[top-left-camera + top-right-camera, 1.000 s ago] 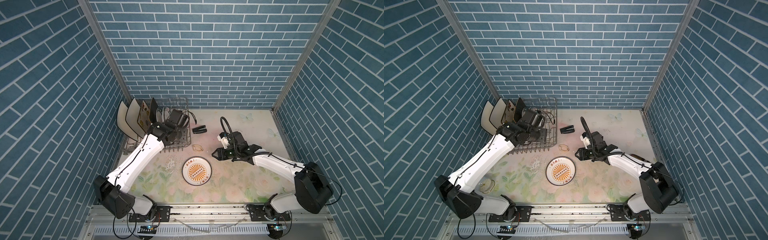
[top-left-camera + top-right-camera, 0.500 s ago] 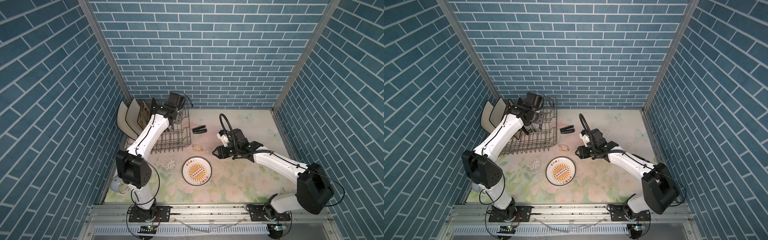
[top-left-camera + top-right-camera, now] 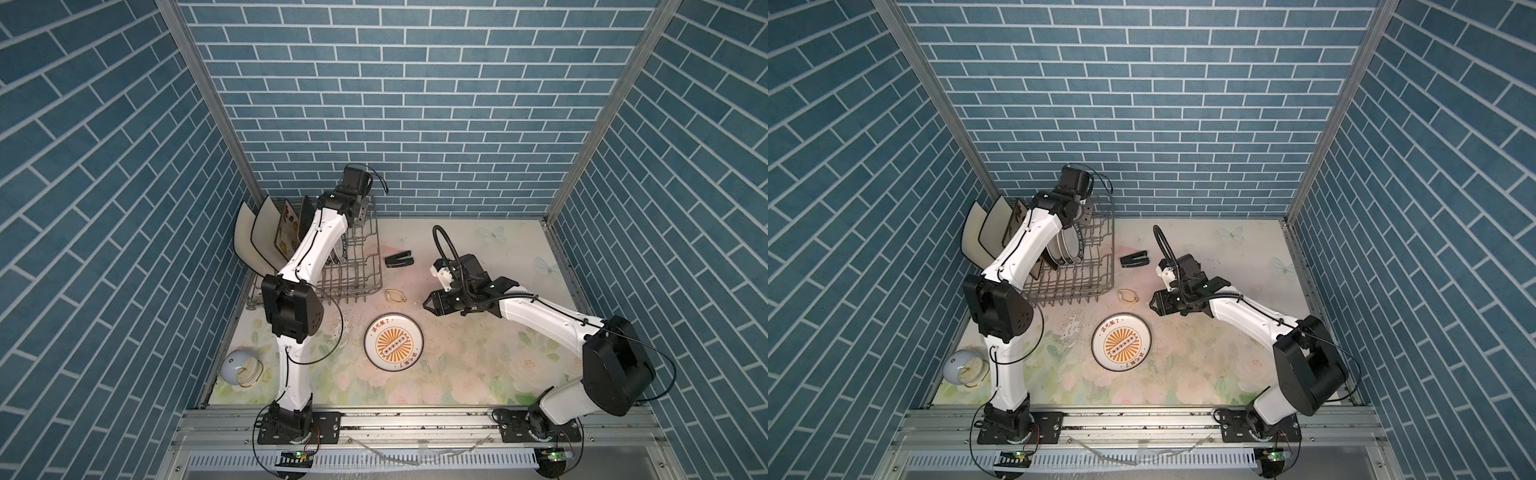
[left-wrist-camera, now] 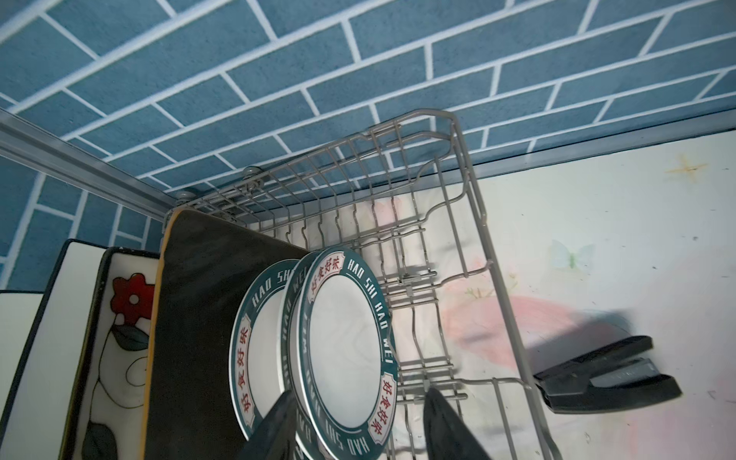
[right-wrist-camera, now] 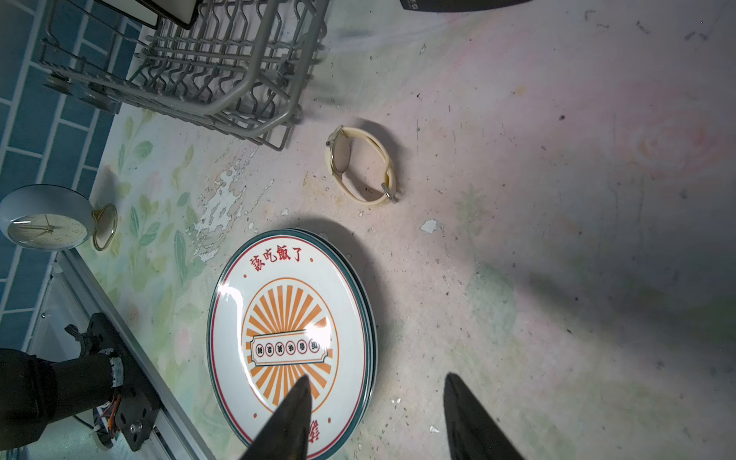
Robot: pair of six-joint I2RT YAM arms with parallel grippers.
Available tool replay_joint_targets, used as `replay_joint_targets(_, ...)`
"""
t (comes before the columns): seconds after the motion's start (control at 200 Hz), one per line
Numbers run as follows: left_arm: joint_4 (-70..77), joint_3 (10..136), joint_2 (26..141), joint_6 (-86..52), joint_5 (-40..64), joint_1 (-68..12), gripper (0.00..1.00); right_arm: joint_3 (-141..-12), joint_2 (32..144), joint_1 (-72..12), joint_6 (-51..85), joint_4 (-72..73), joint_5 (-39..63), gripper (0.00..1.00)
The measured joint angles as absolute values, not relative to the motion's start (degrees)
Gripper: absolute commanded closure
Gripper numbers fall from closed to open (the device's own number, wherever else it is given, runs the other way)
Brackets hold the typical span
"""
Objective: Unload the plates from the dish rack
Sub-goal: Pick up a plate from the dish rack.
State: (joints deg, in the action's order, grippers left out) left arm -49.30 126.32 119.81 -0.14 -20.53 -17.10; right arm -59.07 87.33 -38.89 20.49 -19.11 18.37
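Jaws of left gripper [image 4: 360, 390] spread, still short of the rim of front plate [image 4: 342, 346], seemingly not yet touching; plate stands upright in rack [image 4: 490, 263]. Right gripper [image 5: 376, 375] spread, empty, farther off.

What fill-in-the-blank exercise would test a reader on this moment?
1. The left gripper is still short of a teal-rimmed plate standing in the ___.
2. The black stapler lies on the ___.
3. A cream ___ lies between the black stapler and the sunburst plate.
4. The right gripper hovers with jaws ___.
Missing: dish rack; table; watch; open.
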Motion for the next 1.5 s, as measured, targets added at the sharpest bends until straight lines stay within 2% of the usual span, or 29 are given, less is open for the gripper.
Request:
replay_joint_targets(0.625, -47.27, 125.91, 121.75, -0.23, -18.41, -12.97, 0.48, -70.87, 98.76, -38.7, 18.81, -21.69, 21.26, 0.47)
replay_joint_targets(1.495, -44.91, 120.42, 125.14, -0.71, -16.16, -11.16, 0.52, -75.0, 103.74, -37.8, 17.91, -22.46, 23.68, 0.5)
